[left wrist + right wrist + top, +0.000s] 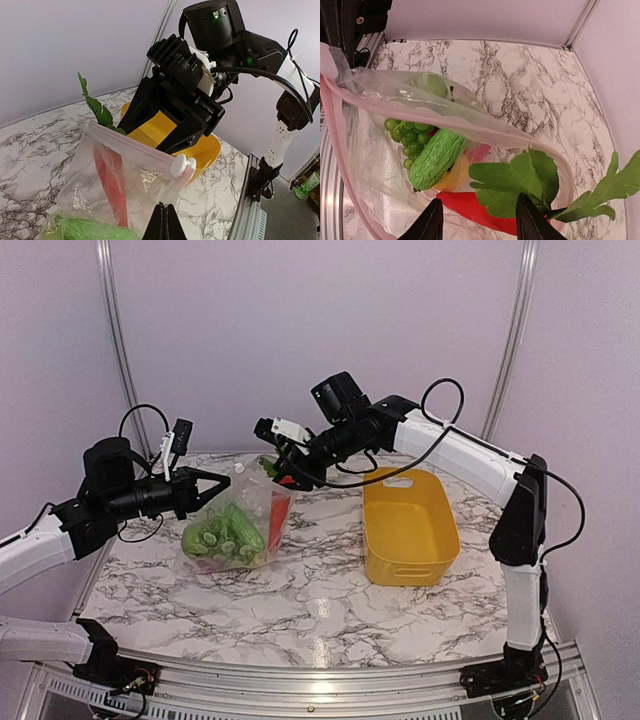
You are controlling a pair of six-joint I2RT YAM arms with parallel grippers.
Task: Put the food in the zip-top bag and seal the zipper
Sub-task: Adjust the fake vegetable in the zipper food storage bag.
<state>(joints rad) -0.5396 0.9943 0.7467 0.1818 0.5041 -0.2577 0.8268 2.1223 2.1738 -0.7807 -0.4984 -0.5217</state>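
Observation:
The zip-top bag (pixel 240 525) stands open on the marble table, left of centre. My left gripper (pixel 215 483) is shut on the bag's plastic just below its mouth, as the left wrist view shows (pixel 165 222). The zipper (pixel 130 145) ends in a white slider (pixel 181 166). My right gripper (pixel 285 468) is open, right over the bag's mouth (pixel 480 220). Between its fingers lie a red carrot (pixel 475 210) and its green leaves (pixel 520 182), inside the mouth. A bumpy green vegetable (pixel 437 157), green grapes (pixel 410 135) and a yellow piece (pixel 456 175) lie deeper in the bag.
The yellow basket (pixel 405 525) stands right of the bag and of my right gripper (pixel 170 112). The table's rail runs along the near edge (pixel 320 685). A wall closes the back.

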